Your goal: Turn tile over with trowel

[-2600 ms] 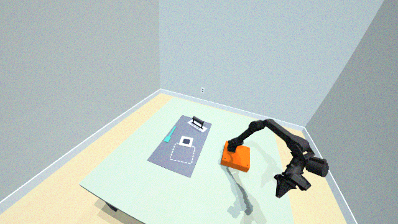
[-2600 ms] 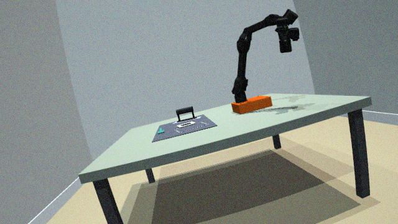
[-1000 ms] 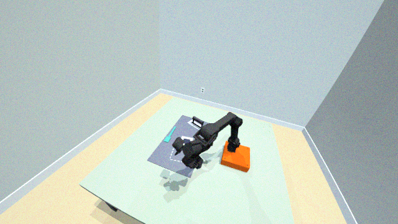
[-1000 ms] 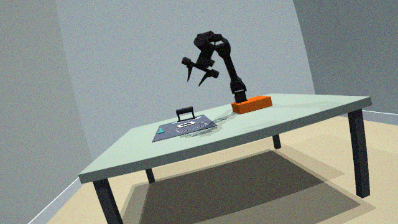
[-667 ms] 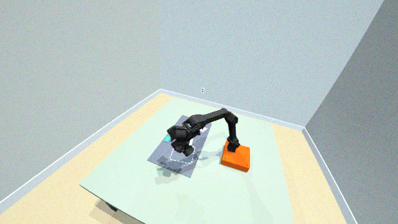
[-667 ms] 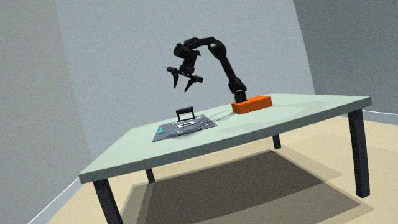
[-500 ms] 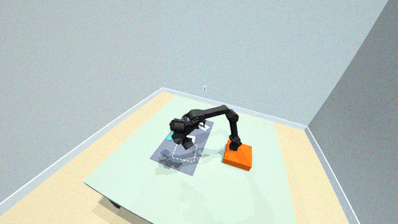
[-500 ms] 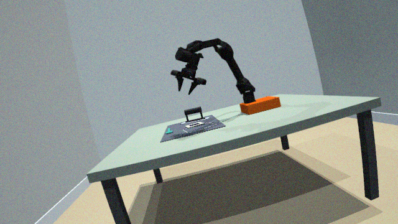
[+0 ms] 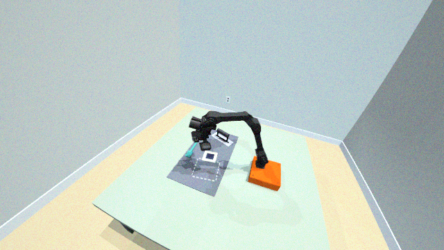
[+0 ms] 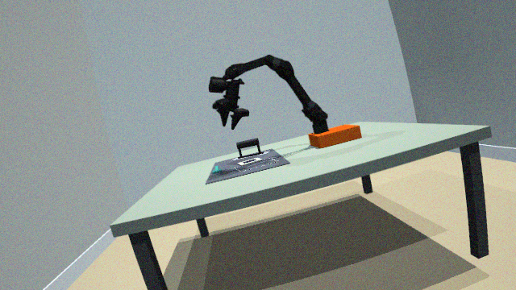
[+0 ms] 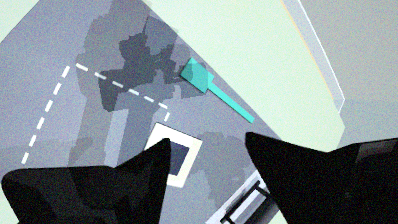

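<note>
A teal trowel-like tool, with a flat blade and thin handle, lies near the left edge of the grey mat. A white plate with a raised black bar handle stands at the mat's back; which one is the named trowel I cannot tell. The white tile lies flat, dark square up, behind the dashed outline, by its rear edge. My gripper is open and empty, high above the mat's rear part.
The arm's orange base sits on the pale green table, right of the mat. The raised black handle stands up from the mat behind the tile. The mat's left edge runs close beside the teal tool.
</note>
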{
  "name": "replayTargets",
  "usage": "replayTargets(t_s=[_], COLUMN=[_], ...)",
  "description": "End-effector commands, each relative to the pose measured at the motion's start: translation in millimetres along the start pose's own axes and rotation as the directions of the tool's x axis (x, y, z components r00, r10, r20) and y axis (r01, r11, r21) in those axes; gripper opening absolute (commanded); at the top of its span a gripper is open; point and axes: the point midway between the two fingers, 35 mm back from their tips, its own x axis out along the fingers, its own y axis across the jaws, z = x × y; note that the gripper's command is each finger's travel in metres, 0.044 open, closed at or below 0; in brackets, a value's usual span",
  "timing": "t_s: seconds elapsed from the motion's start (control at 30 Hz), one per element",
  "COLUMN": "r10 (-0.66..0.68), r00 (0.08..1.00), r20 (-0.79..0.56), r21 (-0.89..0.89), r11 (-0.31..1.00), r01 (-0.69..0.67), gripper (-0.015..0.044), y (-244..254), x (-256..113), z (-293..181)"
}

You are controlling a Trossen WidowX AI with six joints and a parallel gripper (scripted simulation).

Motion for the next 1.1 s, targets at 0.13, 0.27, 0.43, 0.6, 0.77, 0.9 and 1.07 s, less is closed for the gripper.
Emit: replayTargets(t_s=[0.13, 0.27, 0.43, 0.6, 0.77, 0.9, 1.07], r10=[0.046, 0.076, 0.126, 0.189, 0.252, 0.300, 0.354], r00=[0.997, 0.992, 0.983, 0.969, 0.954, 0.941, 0.925], r20=[-0.067, -0.099, -0.134, -0.157, -0.164, -0.158, -0.137], r21=[0.183, 0.301, 0.441, 0.574, 0.697, 0.785, 0.875], r11=[0.983, 0.953, 0.896, 0.816, 0.713, 0.616, 0.482], r01=[-0.033, -0.042, -0.055, -0.066, -0.069, -0.065, -0.055], gripper=[0.0270, 0.0270, 0.0270, 0.0270, 0.0270, 0.0270, 0.0270], y=[-42.0, -68.0, -96.5, -121.0, -141.5, -154.7, -166.8], x=[27.0, 42.8, 61.2, 78.0, 92.0, 101.1, 109.8], z=[-37.6, -64.7, -101.2, -141.0, -183.8, -219.8, -264.6])
